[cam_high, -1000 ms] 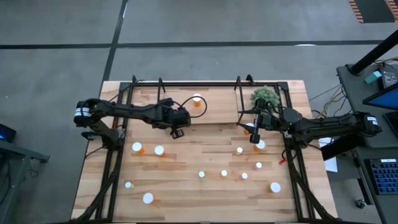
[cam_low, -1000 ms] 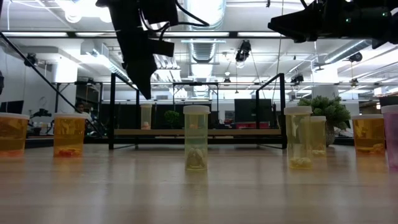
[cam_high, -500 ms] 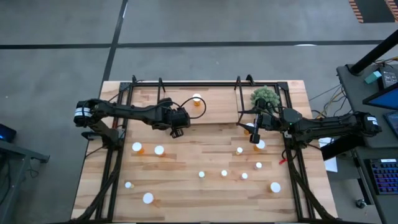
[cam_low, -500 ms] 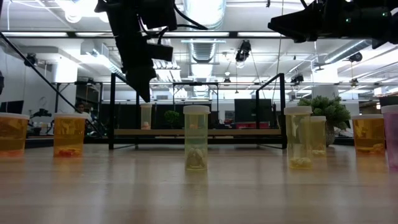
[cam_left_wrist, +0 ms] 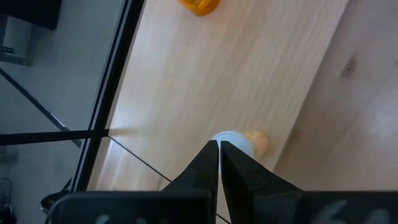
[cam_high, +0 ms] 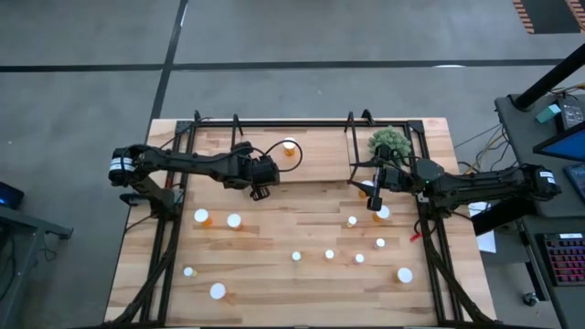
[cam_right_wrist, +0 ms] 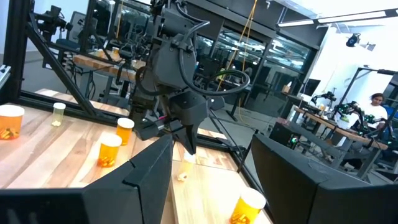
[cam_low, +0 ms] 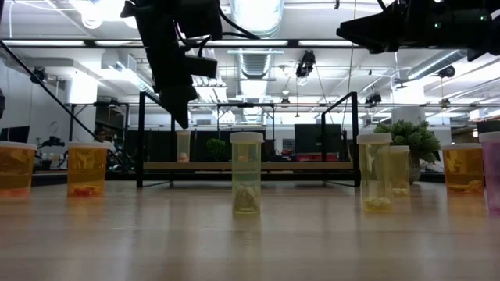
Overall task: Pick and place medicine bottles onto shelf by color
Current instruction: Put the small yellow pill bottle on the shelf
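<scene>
While the left arm reaches in from the tabletop's [cam_high: 274, 292] left edge toward the middle, its left tool [cam_high: 260, 193] hangs above the front edge of the shelf [cam_high: 320, 151], the wrist bent so that the fingers point down. In the left wrist view its two dark fingers [cam_left_wrist: 205, 168] lie pressed together with only a sliver between them, holding nothing. Just past their tips stands a pale, white-capped bottle [cam_left_wrist: 239, 144] on the light-wood board, and an upright orange bottle [cam_left_wrist: 199, 5] stands farther along the same board. From the high view, that orange bottle [cam_high: 291, 147] sits near the shelf's middle.

The right arm stretches in from the right side, and its right tool [cam_high: 374, 199] is held raised near the shelf's right upright, beside the green plant [cam_high: 389, 140]. Its fingers [cam_right_wrist: 146, 177] stand widely parted and empty in the right wrist view.

The rest of the medicine bottles [cam_high: 329, 255] stand scattered across the tabletop in front of the shelf, white caps up: two toward the left, a loose group in the middle and right, two near the front left. In the low view, amber bottles [cam_low: 86, 168] stand at the left and clear yellowish ones [cam_low: 247, 173] in the middle, each upright with pills at the bottom.
</scene>
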Tool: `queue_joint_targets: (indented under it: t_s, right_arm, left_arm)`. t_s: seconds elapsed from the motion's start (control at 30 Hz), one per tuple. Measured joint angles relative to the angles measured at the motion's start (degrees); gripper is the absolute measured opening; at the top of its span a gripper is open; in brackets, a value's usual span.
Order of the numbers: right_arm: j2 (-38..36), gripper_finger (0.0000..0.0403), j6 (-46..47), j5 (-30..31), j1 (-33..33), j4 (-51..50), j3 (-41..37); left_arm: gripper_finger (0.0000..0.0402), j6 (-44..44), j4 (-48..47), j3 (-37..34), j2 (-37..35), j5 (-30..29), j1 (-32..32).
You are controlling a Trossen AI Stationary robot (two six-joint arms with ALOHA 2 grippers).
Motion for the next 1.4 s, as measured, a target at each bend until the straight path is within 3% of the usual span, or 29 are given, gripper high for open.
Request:
queue_joint_targets:
  t_s: [1.4]
  right_arm:
    - [0.0,0.021,-0.4,0.0,0.0,0.0,0.0]
  left_arm:
    - [0.0,-0.1,1.5,0.0,0.0,0.3,0.1]
